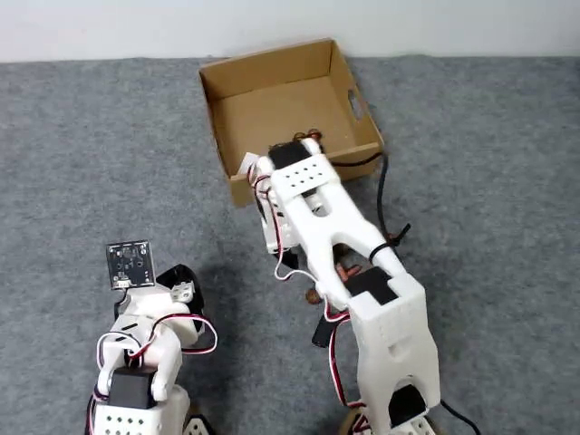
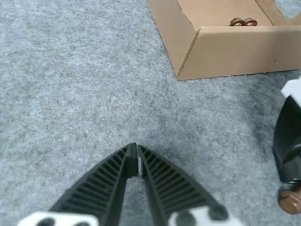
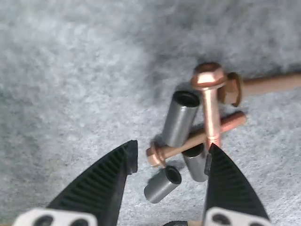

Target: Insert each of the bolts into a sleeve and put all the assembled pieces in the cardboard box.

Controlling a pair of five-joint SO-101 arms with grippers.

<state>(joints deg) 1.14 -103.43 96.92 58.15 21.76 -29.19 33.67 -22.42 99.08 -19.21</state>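
Bolts (image 3: pixel 209 106) among sleeves (image 3: pixel 179 118) (cardboard box (image 1: pixel 272 113) farther back)

Non-task stuff I see from here: a grey felt mat (image 1: pixel 100 154) covers the tabletop left to right and near to far, as far as the high cam goes. Its surface is fuzzy, w/ short fibres, mottled light/dark grey. At the far edge the mat meets a white wall (image 1: pixel 109 27), a plain pale strip running the full width w/ a straight boundary line. Darker shadow patches lie on the mat approx at centre and at near-left. Both wrist cams give me the same grey fibres close up, lying flat.
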